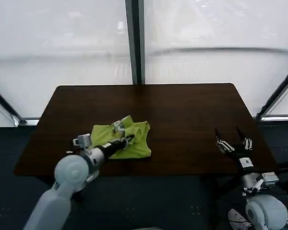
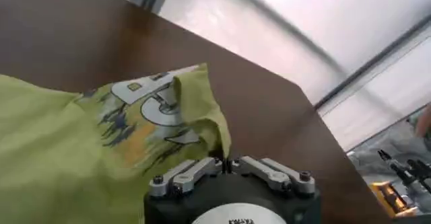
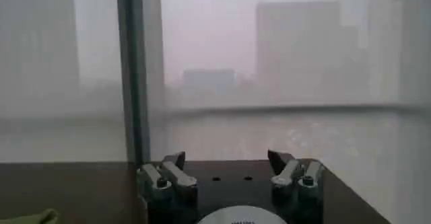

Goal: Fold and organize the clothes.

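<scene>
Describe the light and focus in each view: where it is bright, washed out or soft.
Head view: the windows behind glare white, the dark table takes a soft sheen, and the T-shirt under the left gripper is evenly lit. Left wrist view: the shirt's print is soft, the window streaked. Right wrist view: hazy backlight silhouettes the right gripper, open over the table edge.

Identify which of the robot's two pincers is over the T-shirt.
The left pincer, over the lime T-shirt. The right pincer hangs open above bare table, well apart.
</scene>
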You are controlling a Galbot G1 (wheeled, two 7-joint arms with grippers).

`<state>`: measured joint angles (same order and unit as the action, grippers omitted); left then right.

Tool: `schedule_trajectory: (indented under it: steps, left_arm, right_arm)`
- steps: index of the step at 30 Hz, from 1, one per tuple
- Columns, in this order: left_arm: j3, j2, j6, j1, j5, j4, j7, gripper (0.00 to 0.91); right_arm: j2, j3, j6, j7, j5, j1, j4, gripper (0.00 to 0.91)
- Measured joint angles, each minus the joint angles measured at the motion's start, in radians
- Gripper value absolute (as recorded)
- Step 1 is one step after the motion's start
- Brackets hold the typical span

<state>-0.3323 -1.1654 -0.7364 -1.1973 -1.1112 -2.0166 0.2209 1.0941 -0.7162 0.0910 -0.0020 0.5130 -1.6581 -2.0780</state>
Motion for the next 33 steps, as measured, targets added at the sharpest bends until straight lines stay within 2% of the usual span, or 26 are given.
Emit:
schedule_trajectory:
  steps: [1,9,18,22,28,33]
  left_arm:
    - [0.004,-0.009,0.0,0.004,0.012,0.007,0.0,0.878]
    - [0.031,-0.087,0.0,0.005,0.087,0.036,0.001,0.878]
    - [0.078,-0.169,0.0,-0.041,0.131,-0.018,0.006,0.878]
    - [0.092,-0.219,0.0,-0.051,0.191,-0.037,-0.019,0.878]
    - [0.066,-0.218,0.0,-0.061,0.269,-0.103,-0.086,0.878]
    - [-0.024,-0.149,0.0,-0.087,0.314,-0.192,-0.136,0.878]
  right_arm:
    - [0.001,0.003,0.0,0.0,-0.003,0.001,0.002,0.878]
    - [0.007,0.033,0.0,0.0,-0.029,0.021,0.021,0.878]
    - [-0.026,0.085,0.005,-0.005,-0.05,0.065,0.053,0.878]
    - [-0.041,0.117,-0.001,-0.015,-0.07,0.092,0.069,0.878]
    - [-0.079,0.19,-0.076,-0.041,-0.101,0.139,0.062,0.878]
    - [-0.125,0.302,-0.165,0.02,-0.064,0.215,0.044,0.878]
